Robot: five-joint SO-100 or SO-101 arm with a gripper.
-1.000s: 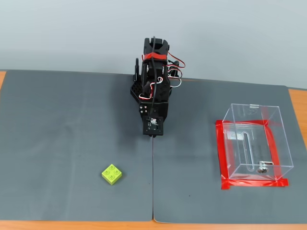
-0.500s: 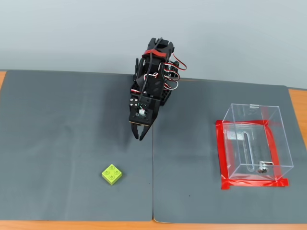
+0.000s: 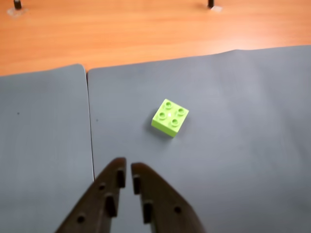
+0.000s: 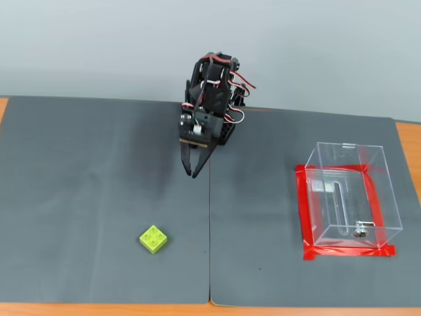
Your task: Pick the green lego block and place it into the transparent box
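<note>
End effector [image 3: 128, 171] fingers nearly closed, bases cut off.

No legible text, label, brand, number or sign appears in either view: none on the arm, the mats, the block, the box or the worktop.

wall [image 4: 99, 46]: pale grey | mats [image 4: 99, 184]: dark grey | table [image 3: 146, 34]: orange wood
</note>
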